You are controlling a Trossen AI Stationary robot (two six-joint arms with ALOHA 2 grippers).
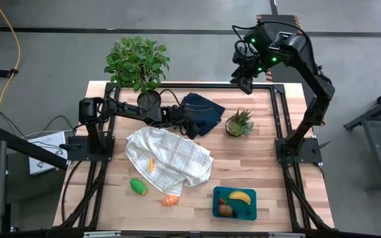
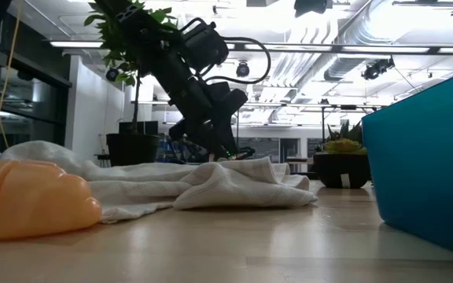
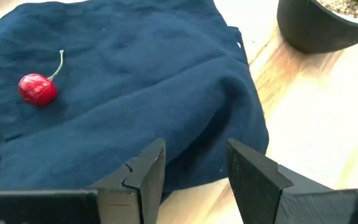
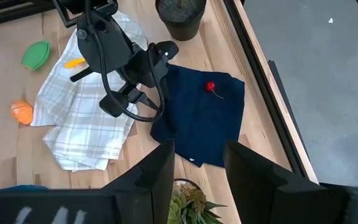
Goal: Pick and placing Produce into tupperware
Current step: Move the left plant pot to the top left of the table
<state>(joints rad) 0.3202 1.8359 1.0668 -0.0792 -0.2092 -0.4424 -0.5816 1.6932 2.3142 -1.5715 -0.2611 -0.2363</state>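
While the tupperware [image 1: 234, 203] near the table's front edge holds a banana [image 1: 239, 196] and a brown piece [image 1: 225, 210] (both inside), the left gripper [image 3: 194, 171], fingers apart and empty, hovers at the navy cloth [image 3: 123, 93] bearing a cherry [image 3: 37, 89]; the right gripper [image 4: 197, 158], also apart, waits high.

The table [image 1: 256, 165] is light wood with pale stripes. The cloth [image 1: 207, 109] is dark navy and carries a red cherry [image 3: 37, 89]. The towel [image 1: 170, 157] is white with a grey check. The tupperware [image 1: 218, 205] is teal-blue and holds a yellow banana [image 1: 240, 196]. A green piece [image 1: 137, 186] and an orange piece [image 1: 170, 200] lie near.
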